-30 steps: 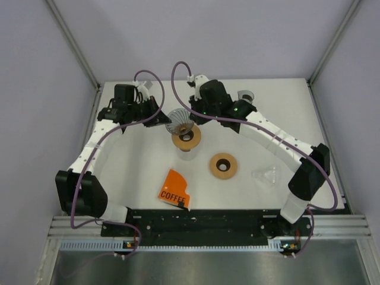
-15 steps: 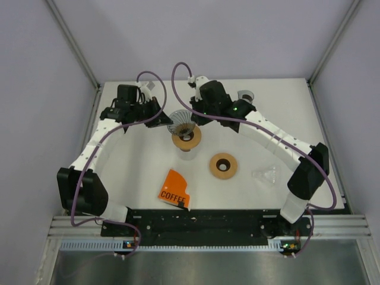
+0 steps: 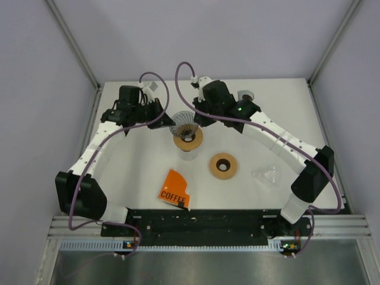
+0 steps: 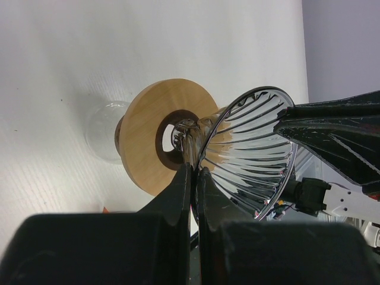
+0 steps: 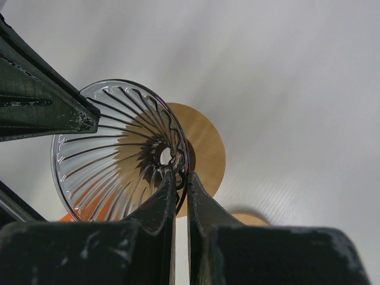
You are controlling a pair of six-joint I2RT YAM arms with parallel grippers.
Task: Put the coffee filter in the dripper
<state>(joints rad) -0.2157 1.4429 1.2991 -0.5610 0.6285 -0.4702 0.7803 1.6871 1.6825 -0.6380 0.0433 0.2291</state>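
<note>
1. Dripper. The glass dripper (image 3: 183, 123), a ribbed cone, is held off the bench (image 3: 130, 172) between the two arms, near the far side. It is roughly upright, with its wide mouth turned up. Its narrow end points at the hole of the wooden ring (image 3: 189, 139) directly below. Whether that end touches the ring cannot be determined.

2. Left fingers. The left fingers (image 4: 183, 187) are pressed together on the dripper's rim, gripping the glass edge at the side nearest the left arm.

3. Right fingers. The right fingers (image 5: 168, 190) are likewise closed on the rim, at the opposite side of the cone. Each wrist view shows the other arm's dark finger against the far rim.

4. Support. The wooden ring sits on a clear glass vessel (image 4: 104, 132) standing on the bench.

5. Other items. A second wooden ring (image 3: 223, 166) lies flat nearer the arm bases, to the right of the first. A small clear glass funnel (image 3: 265, 174) lies further right, well apart from the dripper. An orange packet (image 3: 174, 189) printed COFFEE lies at the near edge of the bench. Whether it contains the coffee filter cannot be determined. A small grey round object (image 3: 244, 95) sits at the far right; its type cannot be determined.
</note>
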